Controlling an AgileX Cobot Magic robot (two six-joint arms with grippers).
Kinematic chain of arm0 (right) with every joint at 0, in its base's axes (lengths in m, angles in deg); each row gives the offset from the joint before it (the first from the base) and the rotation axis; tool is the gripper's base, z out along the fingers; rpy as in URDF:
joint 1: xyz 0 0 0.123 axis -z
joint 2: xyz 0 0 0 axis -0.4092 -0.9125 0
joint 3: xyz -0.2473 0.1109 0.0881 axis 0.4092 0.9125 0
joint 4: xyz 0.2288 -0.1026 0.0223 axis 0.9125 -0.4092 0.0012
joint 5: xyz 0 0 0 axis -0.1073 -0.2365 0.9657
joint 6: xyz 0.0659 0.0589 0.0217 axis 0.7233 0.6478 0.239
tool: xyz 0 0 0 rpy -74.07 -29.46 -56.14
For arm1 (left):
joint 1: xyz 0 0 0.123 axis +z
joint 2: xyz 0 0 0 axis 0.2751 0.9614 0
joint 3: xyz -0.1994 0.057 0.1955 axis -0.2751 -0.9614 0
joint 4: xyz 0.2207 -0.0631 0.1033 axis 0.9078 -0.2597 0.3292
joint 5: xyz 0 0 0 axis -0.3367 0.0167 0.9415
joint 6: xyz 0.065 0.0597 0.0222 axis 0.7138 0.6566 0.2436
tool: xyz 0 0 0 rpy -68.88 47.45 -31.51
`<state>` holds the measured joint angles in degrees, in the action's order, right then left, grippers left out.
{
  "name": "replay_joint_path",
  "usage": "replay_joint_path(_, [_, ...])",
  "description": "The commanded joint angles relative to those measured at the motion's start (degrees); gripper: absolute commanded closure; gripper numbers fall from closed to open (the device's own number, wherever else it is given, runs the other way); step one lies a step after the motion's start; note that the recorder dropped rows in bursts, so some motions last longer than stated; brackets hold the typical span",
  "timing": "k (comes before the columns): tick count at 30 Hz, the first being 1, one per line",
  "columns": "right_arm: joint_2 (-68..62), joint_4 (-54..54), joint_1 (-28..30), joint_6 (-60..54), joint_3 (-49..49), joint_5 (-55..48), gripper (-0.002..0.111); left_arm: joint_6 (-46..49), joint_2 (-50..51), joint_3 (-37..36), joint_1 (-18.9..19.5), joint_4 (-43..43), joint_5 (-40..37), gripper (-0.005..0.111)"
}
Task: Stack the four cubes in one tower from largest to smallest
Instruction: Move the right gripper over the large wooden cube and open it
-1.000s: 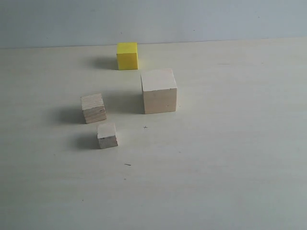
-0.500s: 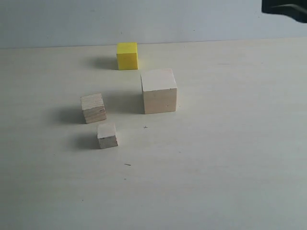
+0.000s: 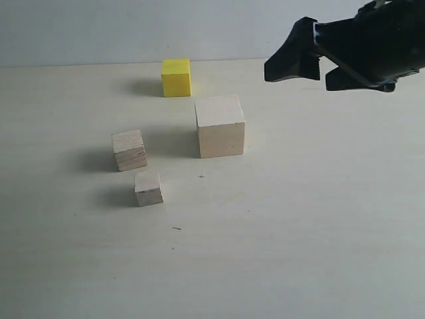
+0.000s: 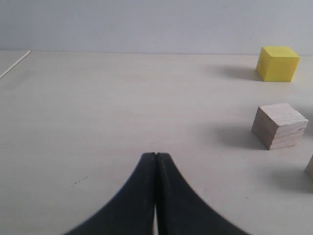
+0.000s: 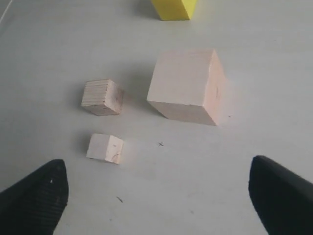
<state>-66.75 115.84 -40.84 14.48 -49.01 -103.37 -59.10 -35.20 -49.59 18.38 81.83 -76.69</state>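
Note:
All four cubes stand apart on the pale table (image 3: 299,219). The large pale wood cube (image 3: 220,126) (image 5: 188,85) is in the middle, with the yellow cube (image 3: 176,77) (image 5: 173,9) (image 4: 277,63) behind it. To its left sits the layered plywood cube (image 3: 129,150) (image 5: 101,97) (image 4: 279,126), and the smallest pale cube (image 3: 149,187) (image 5: 105,148) lies just in front of that one. My right gripper (image 3: 309,70) (image 5: 156,181) hangs open and empty above the table, right of the large cube. My left gripper (image 4: 155,156) is shut on nothing, well above bare table left of the cubes.
A plain grey wall (image 3: 99,30) rises behind the table's far edge. A small dark cross mark (image 3: 201,177) and a dark speck (image 3: 176,228) are on the tabletop in front of the cubes.
The right arm has come into the exterior view from the upper right and moved left toward the cubes, its jaws spreading wide. The cubes have not moved.

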Motion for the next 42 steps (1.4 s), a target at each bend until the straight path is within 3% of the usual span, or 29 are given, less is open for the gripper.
replay_joint_path(1, [-3.6,1.1,-3.2,-1.2,-5.6,-0.6,0.014,-0.2,-0.3,-0.2,0.2,0.0,0.3,0.107])
replay_joint_path(5, [-7.9,-1.3,-7.1,-0.4,-11.2,-1.2,0.014,-0.2,-0.3,-0.2,0.2,0.0,0.3,0.107])
replay_joint_path(8, [-15.0,-8.6,-10.0,7.5,-17.7,-2.4,0.014,-0.2,-0.3,-0.2,0.2,0.0,0.3,0.107])
replay_joint_path(19, [-29.3,-21.8,-10.0,23.3,-34.7,-13.9,0.014,-0.2,-0.3,-0.2,0.2,0.0,0.3,0.107])
replay_joint_path(29, [-38.0,-25.5,-10.0,27.9,-48.0,-25.9,0.018,-0.2,-0.3,-0.2,0.2,0.0,0.3,0.107])
replay_joint_path(42, [-45.3,-21.8,-10.0,27.9,-50.0,-24.1,0.018,-0.2,-0.3,-0.2,0.2,0.0,0.3,0.107])
